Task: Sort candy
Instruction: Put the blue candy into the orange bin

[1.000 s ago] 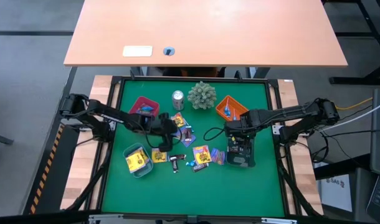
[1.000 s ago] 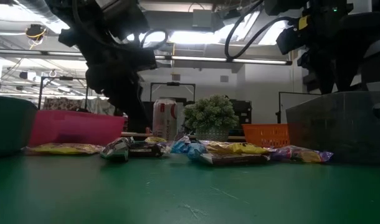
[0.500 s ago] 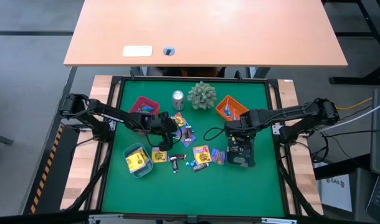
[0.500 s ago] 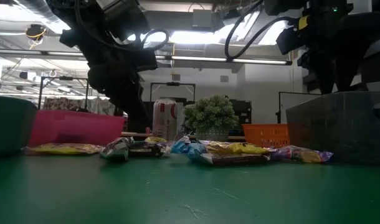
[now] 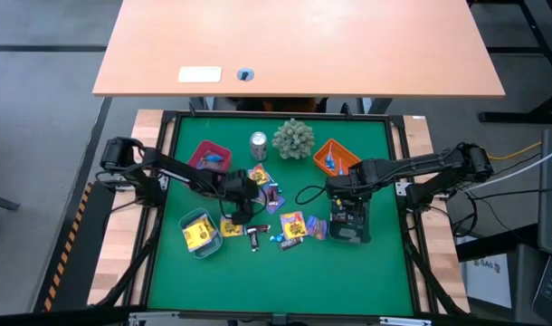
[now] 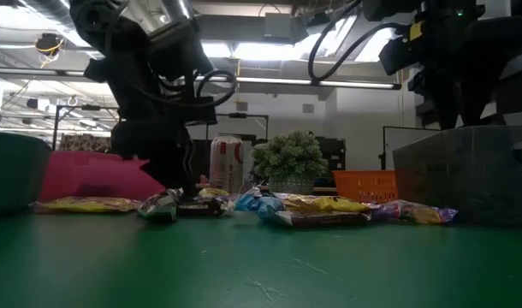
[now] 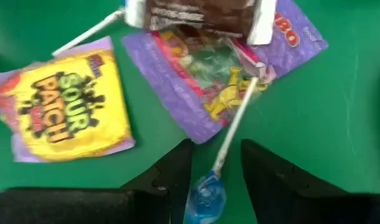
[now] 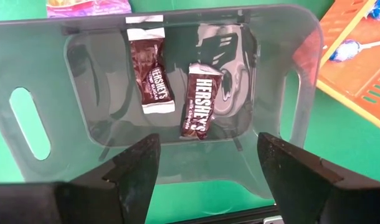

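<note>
Candy lies loose mid-table on the green mat: a yellow Sour Patch packet (image 7: 68, 112), a purple gummy packet (image 7: 221, 74), a brown bar (image 7: 199, 12) and a blue-headed lollipop (image 7: 205, 196) with a white stick. My left gripper (image 5: 242, 213) (image 7: 216, 149) slants down over them, open, with a finger on each side of the lollipop's head. My right gripper (image 5: 348, 213) (image 8: 207, 142) hangs open above a clear grey bin (image 8: 289, 93) that holds two Hershey's bars (image 8: 199, 109). My left gripper stands astride the lollipop's blue head (image 7: 209, 186), which lies on the mat close to one finger (image 7: 174, 177). I cannot tell whether that finger touches it.
A teal tray (image 5: 193, 220) with a yellow packet sits near left, a red tray (image 5: 209, 156) far left and an orange tray (image 5: 335, 157) far right. A silver can (image 5: 258, 142) and a green plant ball (image 5: 293, 138) stand at the back. More candy (image 5: 294, 226) lies beside the bin.
My left gripper has come down toward the candy in the middle of the table and tipped a little steeper. Its finger gap looks the same. The candy has not moved.
</note>
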Available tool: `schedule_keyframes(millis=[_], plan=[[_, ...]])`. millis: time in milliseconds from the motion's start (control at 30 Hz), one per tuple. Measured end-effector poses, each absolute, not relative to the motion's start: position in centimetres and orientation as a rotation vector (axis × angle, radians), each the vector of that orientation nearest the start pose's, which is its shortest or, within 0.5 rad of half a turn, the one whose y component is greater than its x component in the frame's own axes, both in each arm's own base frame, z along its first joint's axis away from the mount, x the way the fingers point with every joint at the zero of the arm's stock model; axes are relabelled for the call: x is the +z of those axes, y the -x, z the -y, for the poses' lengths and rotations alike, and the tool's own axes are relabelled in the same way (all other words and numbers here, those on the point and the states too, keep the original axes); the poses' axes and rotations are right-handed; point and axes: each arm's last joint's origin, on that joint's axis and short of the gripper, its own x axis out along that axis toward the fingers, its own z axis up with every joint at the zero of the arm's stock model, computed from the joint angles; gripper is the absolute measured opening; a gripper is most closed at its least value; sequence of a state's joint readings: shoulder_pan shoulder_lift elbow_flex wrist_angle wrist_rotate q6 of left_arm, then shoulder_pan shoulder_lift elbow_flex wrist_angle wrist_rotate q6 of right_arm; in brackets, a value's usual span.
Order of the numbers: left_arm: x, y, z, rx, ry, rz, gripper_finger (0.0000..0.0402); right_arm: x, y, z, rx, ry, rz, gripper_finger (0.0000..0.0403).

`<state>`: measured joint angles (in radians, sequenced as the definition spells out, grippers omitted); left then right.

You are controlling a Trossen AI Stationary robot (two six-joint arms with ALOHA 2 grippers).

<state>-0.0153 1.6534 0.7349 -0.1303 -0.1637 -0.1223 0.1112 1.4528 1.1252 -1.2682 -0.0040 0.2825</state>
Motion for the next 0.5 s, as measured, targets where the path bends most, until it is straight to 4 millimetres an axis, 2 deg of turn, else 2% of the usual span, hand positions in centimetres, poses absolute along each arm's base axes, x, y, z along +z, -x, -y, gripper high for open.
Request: schedule_keyframes(millis=[300, 500], plan=[[11.96, -28.78, -0.04, 0.198, 0.016, -1.052, 0.0127, 24.70, -23.69, -2.65, -0.135, -0.135, -1.585, 0.0269], [11.91, -28.76, -0.01, 0.194, 0.018, -1.055, 0.0074, 24.70, -23.67, -2.70, -0.123, -0.147, -1.589, 0.0269]])
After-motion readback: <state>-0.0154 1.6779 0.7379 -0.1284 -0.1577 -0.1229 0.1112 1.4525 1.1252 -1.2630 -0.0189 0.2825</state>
